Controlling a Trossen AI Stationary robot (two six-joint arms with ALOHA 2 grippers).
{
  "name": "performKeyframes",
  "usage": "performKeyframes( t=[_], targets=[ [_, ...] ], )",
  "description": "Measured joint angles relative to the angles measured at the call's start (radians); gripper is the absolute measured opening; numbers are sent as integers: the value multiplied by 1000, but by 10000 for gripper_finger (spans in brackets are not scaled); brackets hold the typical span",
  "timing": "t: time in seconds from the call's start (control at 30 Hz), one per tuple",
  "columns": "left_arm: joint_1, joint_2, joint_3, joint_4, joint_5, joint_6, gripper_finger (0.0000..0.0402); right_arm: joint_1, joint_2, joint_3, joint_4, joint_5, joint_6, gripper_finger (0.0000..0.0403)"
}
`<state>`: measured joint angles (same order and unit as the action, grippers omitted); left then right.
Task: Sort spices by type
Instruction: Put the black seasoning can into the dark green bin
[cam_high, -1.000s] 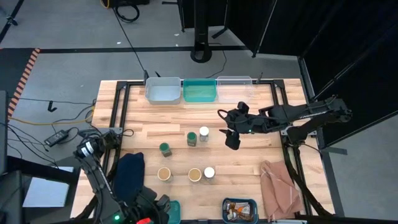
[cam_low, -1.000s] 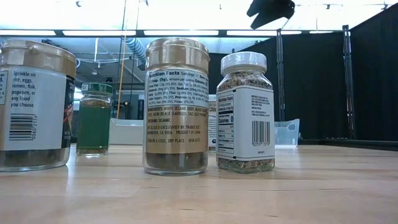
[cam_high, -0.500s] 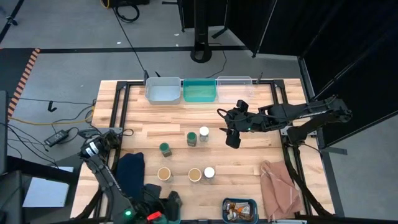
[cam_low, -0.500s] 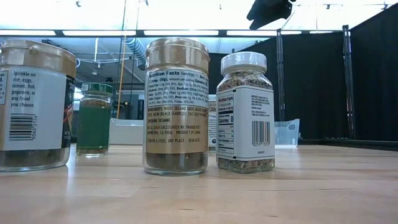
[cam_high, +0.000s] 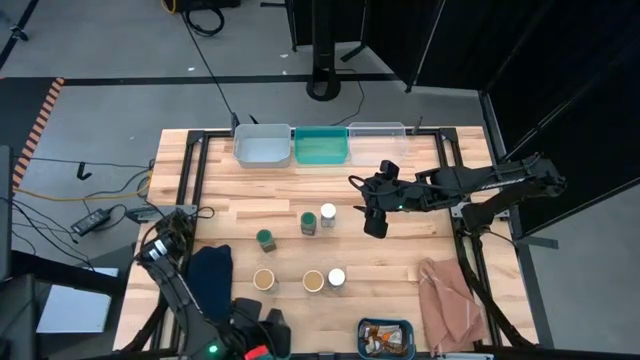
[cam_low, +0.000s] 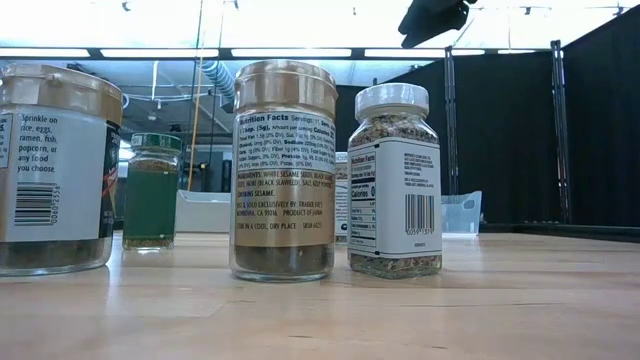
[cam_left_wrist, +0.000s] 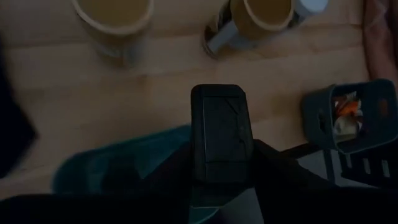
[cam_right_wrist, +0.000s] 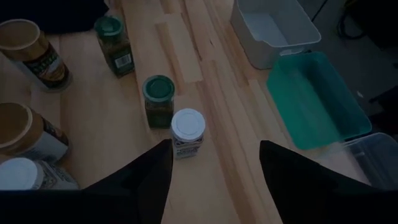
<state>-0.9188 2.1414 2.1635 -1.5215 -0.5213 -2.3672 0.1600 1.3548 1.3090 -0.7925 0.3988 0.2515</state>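
Note:
Six spice jars stand upright on their bases mid-table: green tops (cam_high: 308, 222) (cam_high: 265, 239), white tops (cam_high: 328, 214) (cam_high: 337, 277), tan tops (cam_high: 264, 279) (cam_high: 313, 281). At the near edge my left gripper (cam_high: 265, 330) is shut on a small dark box (cam_left_wrist: 219, 134), above a teal bin (cam_left_wrist: 118, 168). My right gripper (cam_high: 373, 222) (cam_right_wrist: 214, 186) hangs open above the table, just right of the far white-topped jar (cam_right_wrist: 187, 130), touching nothing. It shows as a dark shape (cam_low: 435, 18) at the top of the low view. My left gripper pinches the dark box between its two fingers by its near end (cam_left_wrist: 217, 180); the fingers (cam_left_wrist: 273, 168) flank its two long sides. They slant down from the near edge and lie along the box. The box sticks out past them, lifted clear over the teal bin.
White (cam_high: 262, 146), teal (cam_high: 321, 146) and clear (cam_high: 377, 140) bins line the far edge. A dark blue cloth (cam_high: 208, 280) lies near left, a pinkish-brown cloth (cam_high: 450, 300) near right. A small grey bin (cam_high: 385, 337) (cam_left_wrist: 351, 121) with packets sits at the near edge.
My left gripper, still shut on the dark box, has shifted a little toward the table's right along the near edge and rolled its wrist; it now covers the near teal bin in the high view. The jars have not moved.

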Motion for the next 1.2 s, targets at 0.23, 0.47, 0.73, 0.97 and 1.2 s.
performKeyframes(
  t=[0.23, 0.47, 0.73, 0.97, 1.2],
  targets=[
    [0, 9, 43, -39, 20, 6, 131, 0, 0, 0, -17, 0, 16, 248],
    [-3, 59, 43, -43, 64, -20, 130, 0, 0, 0, -18, 0, 18, 248],
    [-10, 93, 43, -51, 60, -20, 130, 0, 0, 0, -18, 0, 18, 248],
    [-10, 142, 43, -49, 53, -21, 130, 0, 0, 0, -18, 0, 18, 248],
    [-11, 158, 42, -49, 49, -21, 130, 0, 0, 0, -18, 0, 18, 248]
  ],
)
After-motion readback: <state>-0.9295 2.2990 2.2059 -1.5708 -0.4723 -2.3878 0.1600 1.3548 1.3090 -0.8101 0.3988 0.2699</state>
